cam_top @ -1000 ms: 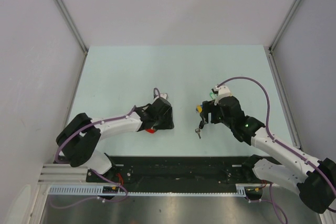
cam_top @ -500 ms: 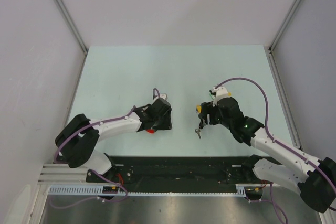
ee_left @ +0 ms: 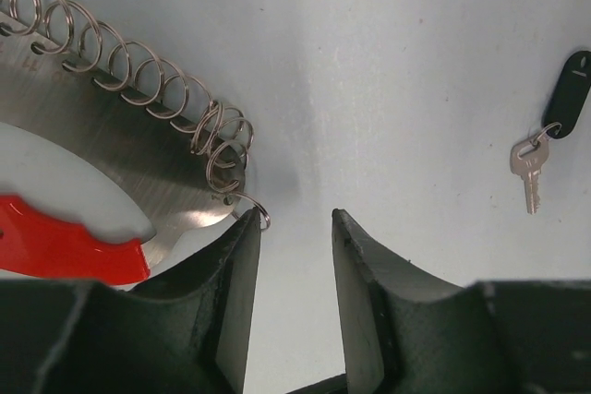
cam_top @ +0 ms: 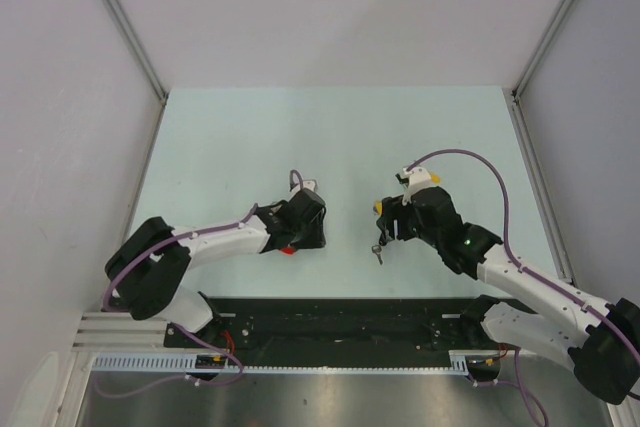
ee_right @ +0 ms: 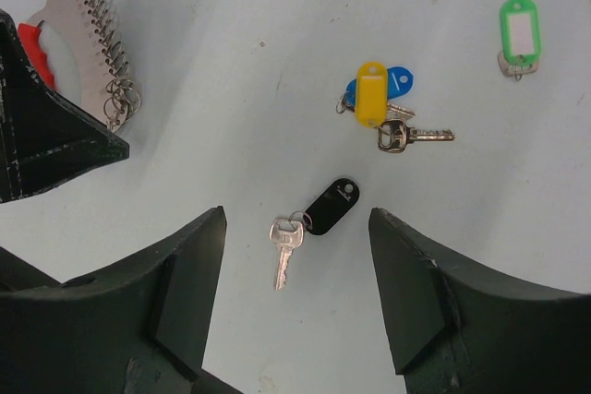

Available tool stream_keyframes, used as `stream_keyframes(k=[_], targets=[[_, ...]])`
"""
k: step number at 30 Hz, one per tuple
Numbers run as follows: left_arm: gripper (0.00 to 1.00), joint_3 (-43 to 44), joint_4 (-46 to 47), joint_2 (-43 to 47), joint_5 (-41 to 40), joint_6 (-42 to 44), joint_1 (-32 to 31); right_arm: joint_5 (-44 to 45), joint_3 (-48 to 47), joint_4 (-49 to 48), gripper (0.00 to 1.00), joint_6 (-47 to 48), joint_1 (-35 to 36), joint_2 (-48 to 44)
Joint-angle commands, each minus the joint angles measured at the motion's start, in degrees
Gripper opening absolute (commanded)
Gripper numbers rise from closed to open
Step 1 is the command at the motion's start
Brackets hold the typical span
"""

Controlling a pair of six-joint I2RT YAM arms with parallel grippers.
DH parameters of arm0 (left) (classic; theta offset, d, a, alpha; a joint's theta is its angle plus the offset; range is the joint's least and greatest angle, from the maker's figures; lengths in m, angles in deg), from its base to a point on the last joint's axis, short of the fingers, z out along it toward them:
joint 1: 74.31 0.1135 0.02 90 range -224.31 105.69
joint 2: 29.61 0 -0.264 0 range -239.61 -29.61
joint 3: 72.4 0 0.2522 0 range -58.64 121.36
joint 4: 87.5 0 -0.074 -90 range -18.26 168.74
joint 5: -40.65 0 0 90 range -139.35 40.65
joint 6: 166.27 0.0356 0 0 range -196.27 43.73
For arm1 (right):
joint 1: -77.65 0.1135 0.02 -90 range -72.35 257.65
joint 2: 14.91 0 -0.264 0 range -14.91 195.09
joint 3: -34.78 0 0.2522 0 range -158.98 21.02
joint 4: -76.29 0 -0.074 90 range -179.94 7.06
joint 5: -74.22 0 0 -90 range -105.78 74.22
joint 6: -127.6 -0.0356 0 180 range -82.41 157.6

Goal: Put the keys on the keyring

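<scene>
The keyring (ee_left: pixel 138 163) is a silver plate with a red part and a row of wire rings. It lies on the table under my left gripper (ee_left: pixel 295 228). That gripper is open and empty, and its left finger tip rests beside the last small ring (ee_left: pixel 261 219). In the top view the gripper (cam_top: pixel 305 232) covers all but the red part (cam_top: pixel 287 248). My right gripper (ee_right: pixel 297 219) is open wide well above the black-tagged key (ee_right: pixel 331 206), whose metal blade (ee_right: pixel 284 251) lies on the table. The same key shows in the top view (cam_top: pixel 378 250) and the left wrist view (ee_left: pixel 565 94).
A yellow-and-blue tagged key bunch (ee_right: pixel 372 94) and a green-tagged key (ee_right: pixel 520 29) lie beyond the black one. The keyring (ee_right: pixel 88 20) and my left gripper's finger (ee_right: pixel 46 136) sit to the left in the right wrist view. The yellow tag (cam_top: pixel 380 206) shows beside the right wrist.
My right wrist has shifted slightly left and now covers the green tag in the top view. The left arm has barely moved.
</scene>
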Motion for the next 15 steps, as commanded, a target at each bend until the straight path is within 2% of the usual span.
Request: stream_keyframes(k=[1,15], targets=[[0.42,-1.0,2.5,-0.7,-2.0,-2.5,-0.4,-0.3,0.1,-1.8,0.68,-0.1,0.7,-1.0],[0.42,0.2,6.5,-3.3,1.0,-3.6,-0.4,-0.3,1.0,-3.2,0.66,-1.3,2.9,-0.9]])
